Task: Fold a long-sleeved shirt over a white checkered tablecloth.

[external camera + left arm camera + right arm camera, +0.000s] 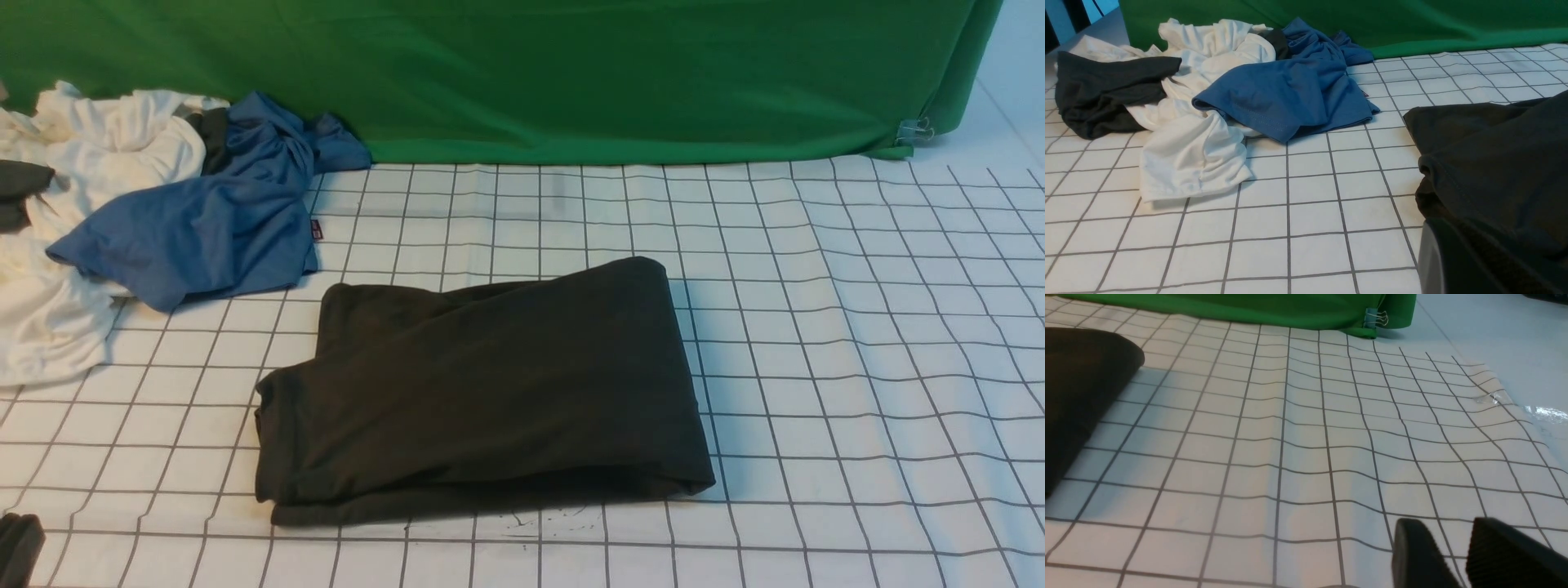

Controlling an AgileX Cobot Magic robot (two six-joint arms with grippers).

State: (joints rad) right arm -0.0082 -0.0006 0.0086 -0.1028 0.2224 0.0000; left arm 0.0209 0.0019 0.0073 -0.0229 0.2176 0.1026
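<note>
One long-sleeved shirt of dark charcoal cotton lay folded into a thick, roughly rectangular bundle on the white checkered tablecloth, a broad white cloth ruled with thin dark-grey squares that covered the tabletop. In the front view the bundle sat just below the middle of the scene, its longer side running from nine to three o'clock, with the folded layers showing along the six o'clock edge.

At about ten o'clock from the bundle lay a loose heap of other clothes. One crumpled blue garment lay nearest, close to the shirt's far corner but apart from it. It draped over crumpled white fabric; whether that was one garment or several could not be told. One dark grey piece lay against the white fabric on the heap's outer side, seen best from the left wrist camera. Behind everything, at twelve o'clock, hung one plain green fabric backdrop, with one metal binder clip at its lower corner near two o'clock.

The right claw showed only in its own wrist view: two dark fingertips with a narrow gap between them, holding nothing, above bare tablecloth and well clear of the shirt. The left claw was shut, holding nothing.
</note>
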